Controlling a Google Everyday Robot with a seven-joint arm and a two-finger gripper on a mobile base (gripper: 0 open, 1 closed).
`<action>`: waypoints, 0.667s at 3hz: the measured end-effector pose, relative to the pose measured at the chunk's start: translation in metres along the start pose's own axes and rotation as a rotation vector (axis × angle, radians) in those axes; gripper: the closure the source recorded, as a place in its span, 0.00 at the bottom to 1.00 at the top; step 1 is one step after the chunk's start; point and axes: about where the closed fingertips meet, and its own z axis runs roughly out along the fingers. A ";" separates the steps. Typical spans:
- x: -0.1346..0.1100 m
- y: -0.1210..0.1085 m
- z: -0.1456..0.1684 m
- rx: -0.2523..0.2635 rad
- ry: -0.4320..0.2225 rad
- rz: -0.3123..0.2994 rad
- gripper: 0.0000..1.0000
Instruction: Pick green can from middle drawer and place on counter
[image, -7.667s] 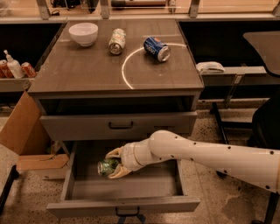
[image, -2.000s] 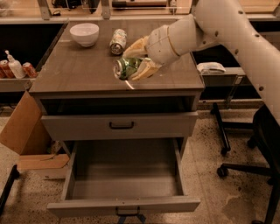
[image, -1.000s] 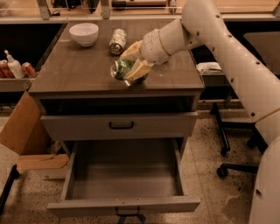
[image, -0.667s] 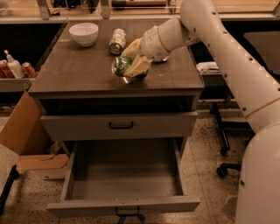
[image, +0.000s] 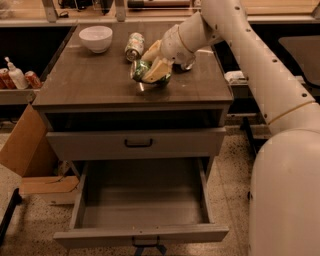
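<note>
moved: gripper (image: 151, 71) and green can (image: 140, 70) went up out of the drawer and over the counter (image: 90, 85).
gripper: fingers wrapped tight round the can.
green can: tipped sideways.
middle drawer (image: 141, 235): stayed open.

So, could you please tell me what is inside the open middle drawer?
Only the bare grey floor of the middle drawer shows; its front wall hides the nearest strip. The green can is up over the counter, held in the gripper.
</note>
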 end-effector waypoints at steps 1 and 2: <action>0.007 -0.010 0.004 0.010 0.017 0.049 0.82; 0.013 -0.017 0.009 0.015 0.027 0.083 0.58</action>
